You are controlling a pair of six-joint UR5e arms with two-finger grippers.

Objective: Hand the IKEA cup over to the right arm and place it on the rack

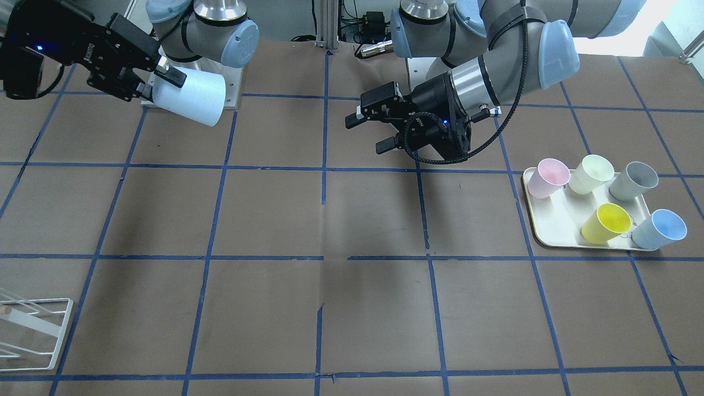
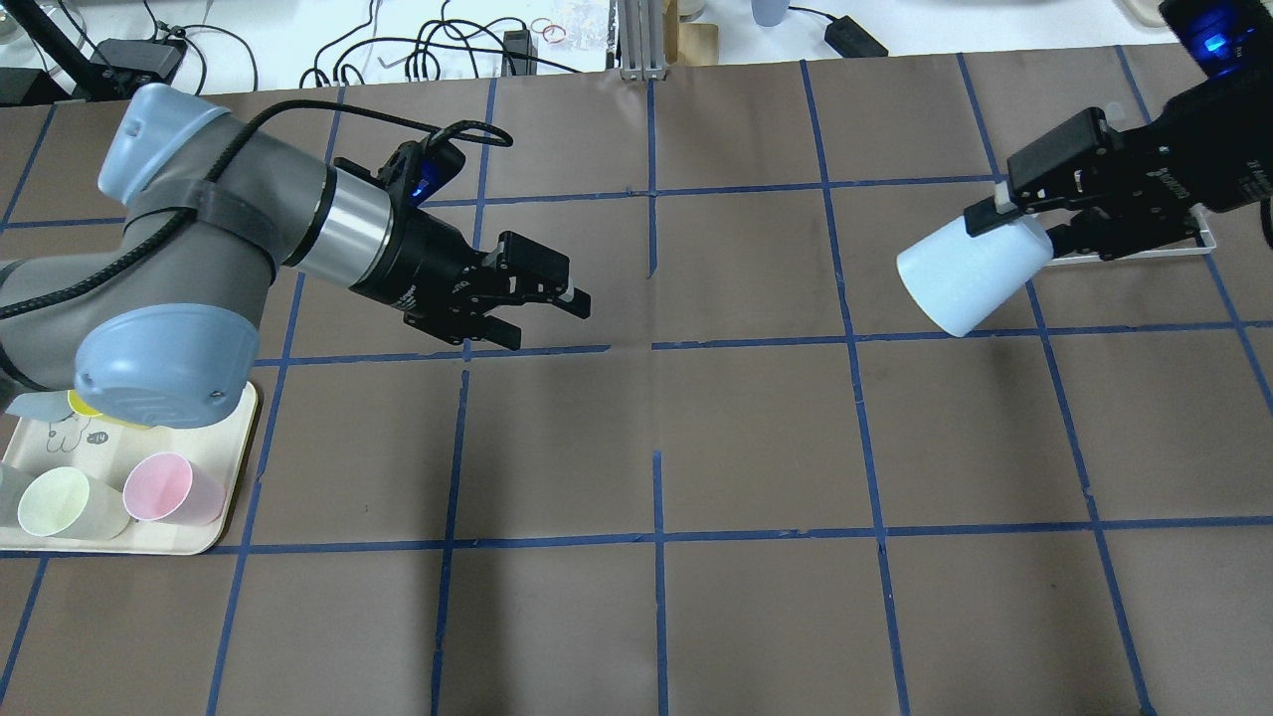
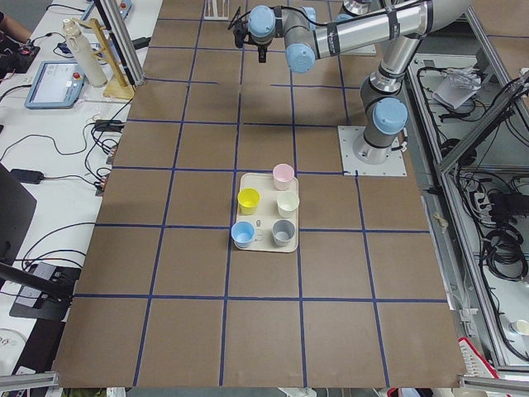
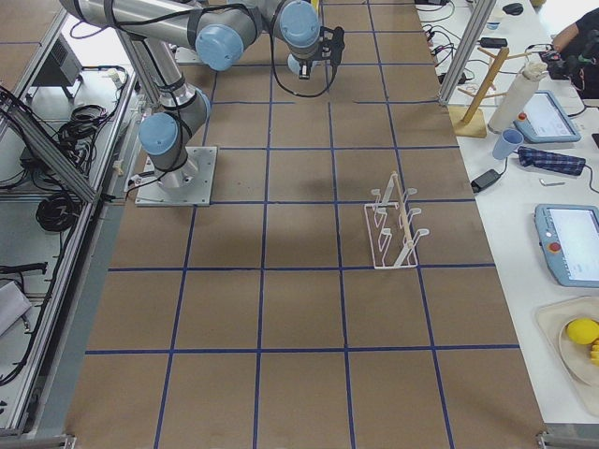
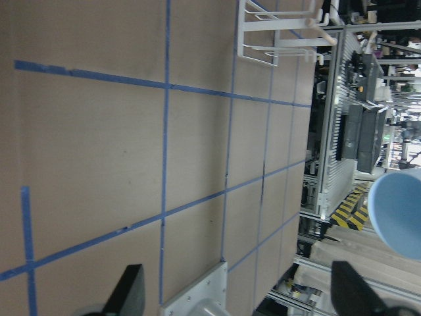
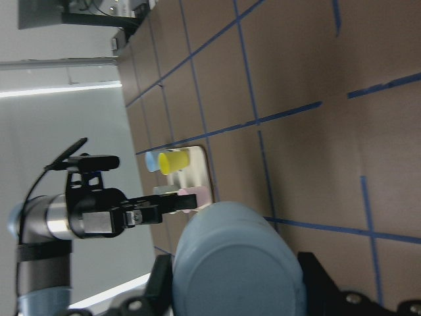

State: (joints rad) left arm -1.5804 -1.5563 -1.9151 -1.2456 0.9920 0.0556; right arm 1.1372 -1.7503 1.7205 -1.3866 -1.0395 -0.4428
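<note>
My right gripper (image 2: 1014, 231) is shut on the IKEA cup (image 2: 970, 276), a pale blue cup held on its side in the air over the table's right part. The cup also shows in the front view (image 1: 190, 96), with the right gripper (image 1: 162, 85) at its base, and fills the bottom of the right wrist view (image 6: 237, 263). My left gripper (image 2: 545, 320) is open and empty left of the table's middle, well apart from the cup; it also shows in the front view (image 1: 367, 133). The white wire rack (image 1: 33, 330) stands near the table's far right edge (image 4: 393, 224).
A cream tray (image 1: 550, 225) at my left holds a second blue cup (image 1: 660, 228), a yellow cup (image 1: 605, 223), a grey cup (image 1: 635, 180), a pink cup (image 1: 547, 177) and a pale yellow cup (image 1: 591, 173). Blue tape lines grid the brown table.
</note>
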